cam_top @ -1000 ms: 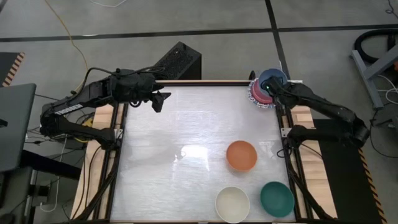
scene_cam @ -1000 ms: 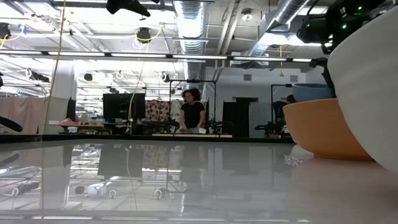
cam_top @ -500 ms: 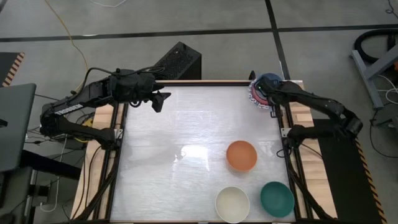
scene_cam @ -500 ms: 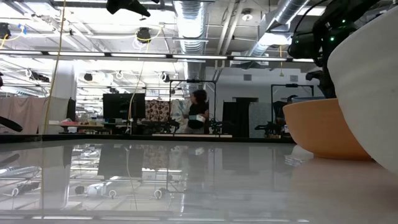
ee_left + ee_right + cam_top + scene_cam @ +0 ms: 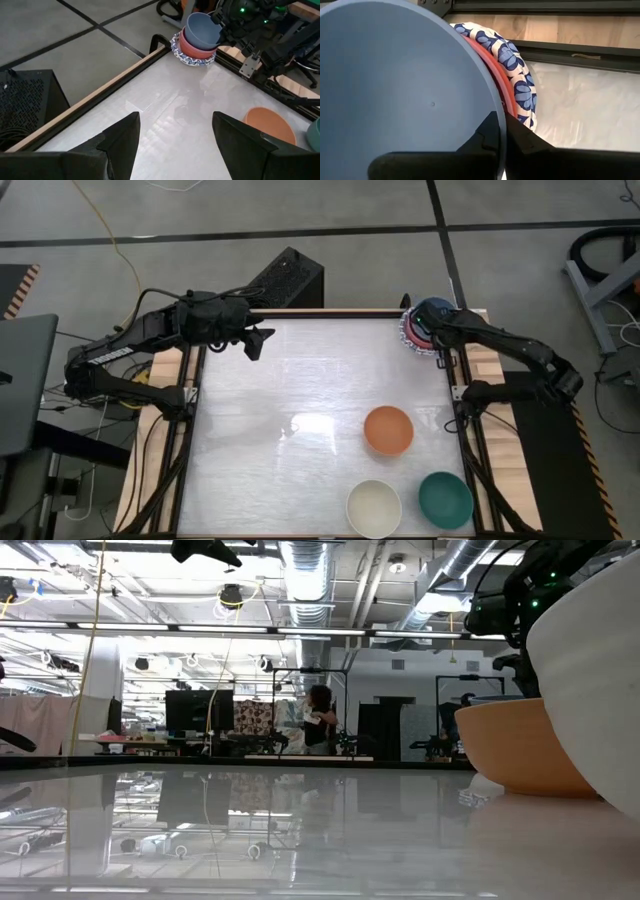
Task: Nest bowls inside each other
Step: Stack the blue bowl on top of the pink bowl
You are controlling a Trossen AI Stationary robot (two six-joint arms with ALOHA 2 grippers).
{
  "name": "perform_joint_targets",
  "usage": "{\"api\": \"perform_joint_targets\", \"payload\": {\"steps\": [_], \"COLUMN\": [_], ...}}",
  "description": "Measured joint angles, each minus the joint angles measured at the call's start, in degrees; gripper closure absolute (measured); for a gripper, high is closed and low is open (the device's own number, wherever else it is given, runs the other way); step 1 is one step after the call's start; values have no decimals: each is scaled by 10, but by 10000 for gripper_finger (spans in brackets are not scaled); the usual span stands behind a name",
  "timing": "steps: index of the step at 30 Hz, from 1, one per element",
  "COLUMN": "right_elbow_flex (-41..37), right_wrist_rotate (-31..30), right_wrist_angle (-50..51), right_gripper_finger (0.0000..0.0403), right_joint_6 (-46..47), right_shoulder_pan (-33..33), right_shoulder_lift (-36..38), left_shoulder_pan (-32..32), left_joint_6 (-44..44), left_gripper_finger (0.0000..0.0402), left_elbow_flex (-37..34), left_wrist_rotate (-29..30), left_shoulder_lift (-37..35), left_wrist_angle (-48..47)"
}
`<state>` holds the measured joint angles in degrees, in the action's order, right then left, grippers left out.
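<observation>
**Blue bowl goes onto the stack in the far right corner**

The left gripper [image 5: 258,343] hangs above the far left part of the counter [image 5: 300,380], near the far edge, with its jaws wide and nothing between them. This arm waits.

From there to the right, the middle of the counter is bare. Three bowls stand apart in the near right part: the cream bowl [image 5: 374,507] at the near edge, the orange bowl [image 5: 388,430] a little further in, and the teal bowl [image 5: 445,499] near the near right corner.

The stack of bowls [image 5: 194,50] sits in the far right corner, close to the far edge and the right rail. It shows patterned white-and-blue rims at the bottom, then red, and the blue bowl [image 5: 432,311] on top. The right gripper [image 5: 432,332] is at this stack, its jaws narrow, pinching the rim of the blue bowl; in the right wrist view the rim passes between the two fingers.

I judge that the step in hand is the placing of the blue bowl into the stack. The next move calls for letting the rim go and lifting clear, then a reach for one of the three loose bowls.

The stack stands very near the counter corner, so a push outward could send it over the edge. The way toward the orange bowl is open.
</observation>
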<state>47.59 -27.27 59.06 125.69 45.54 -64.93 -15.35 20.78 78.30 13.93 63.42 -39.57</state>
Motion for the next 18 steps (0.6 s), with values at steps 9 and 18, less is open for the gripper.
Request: {"api": "perform_joint_targets", "payload": {"steps": [9,18], "right_elbow_flex": [0,0], "right_wrist_rotate": [1,0], "right_wrist_angle": [-8,-22], "right_gripper_finger": [330,280], "right_joint_6": [-40,-87], "right_shoulder_pan": [0,0], "right_shoulder_lift": [0,7], "left_shoulder_pan": [0,0], "left_joint_6": [0,0], "left_gripper_finger": [164,164], "left_elbow_flex": [0,0], "left_wrist_rotate": [0,0], "left_shoulder_lift": [0,0], "left_wrist_angle": [0,-22]}}
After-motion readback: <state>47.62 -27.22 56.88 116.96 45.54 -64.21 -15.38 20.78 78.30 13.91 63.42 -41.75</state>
